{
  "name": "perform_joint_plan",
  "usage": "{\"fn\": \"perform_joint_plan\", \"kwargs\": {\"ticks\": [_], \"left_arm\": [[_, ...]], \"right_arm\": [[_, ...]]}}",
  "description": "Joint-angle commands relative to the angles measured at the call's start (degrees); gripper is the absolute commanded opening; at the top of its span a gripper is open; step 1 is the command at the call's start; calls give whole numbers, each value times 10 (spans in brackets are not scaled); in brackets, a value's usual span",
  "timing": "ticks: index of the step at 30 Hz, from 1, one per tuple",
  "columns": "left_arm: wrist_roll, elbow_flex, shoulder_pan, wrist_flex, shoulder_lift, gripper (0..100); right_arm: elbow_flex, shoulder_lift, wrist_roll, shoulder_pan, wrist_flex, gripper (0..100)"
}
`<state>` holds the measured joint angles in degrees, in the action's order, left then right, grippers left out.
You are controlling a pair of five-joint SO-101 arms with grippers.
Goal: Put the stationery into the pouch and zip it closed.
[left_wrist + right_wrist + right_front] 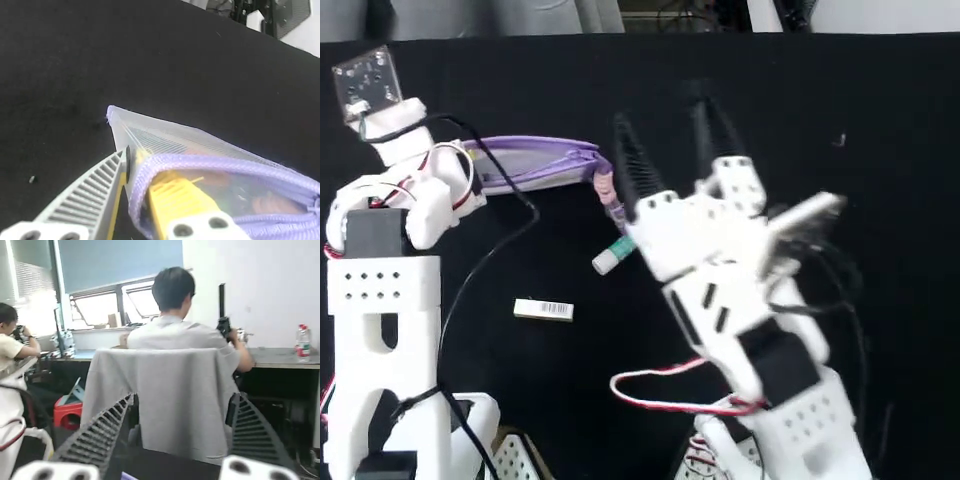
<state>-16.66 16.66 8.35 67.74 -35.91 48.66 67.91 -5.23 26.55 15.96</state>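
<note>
The left gripper (138,169) pinches one end of the purple mesh pouch (535,162), with one finger outside the rim and the yellow-padded one inside. The right gripper (663,120) is raised off the table with its fingers spread wide and nothing between them. A white-capped pen (610,250) lies just beside those fingers, at the pouch's far end. A white eraser (543,310) lies well apart from both.

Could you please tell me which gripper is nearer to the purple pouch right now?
The left. The left gripper pinches the pouch wall, with one finger inside the opening. The right gripper is open and raised beside the pouch's other end, gripping nothing.
</note>
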Motion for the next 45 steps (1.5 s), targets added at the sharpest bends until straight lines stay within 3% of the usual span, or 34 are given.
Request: {"fn": "perform_joint_plan", "kwargs": {"ticks": [1,10,16,24,35,41,45], "left_arm": [[2,-8,12,-17,-15,28],[1,-9,11,-17,-15,28],[4,-9,12,-17,-15,28],[4,-12,15,-19,-15,28],[4,-13,77,-42,-15,28],[4,-10,122,-67,-15,28],[4,-7,124,-76,-15,28]], "right_arm": [[-95,22,4,-53,91,272],[-122,19,-2,-136,273,272],[-77,-59,-105,-181,309,272],[-66,-259,-188,-184,335,272],[-50,-444,-306,-123,243,272],[-50,-522,-315,-47,170,272],[-54,-573,-315,-33,137,272]]}}
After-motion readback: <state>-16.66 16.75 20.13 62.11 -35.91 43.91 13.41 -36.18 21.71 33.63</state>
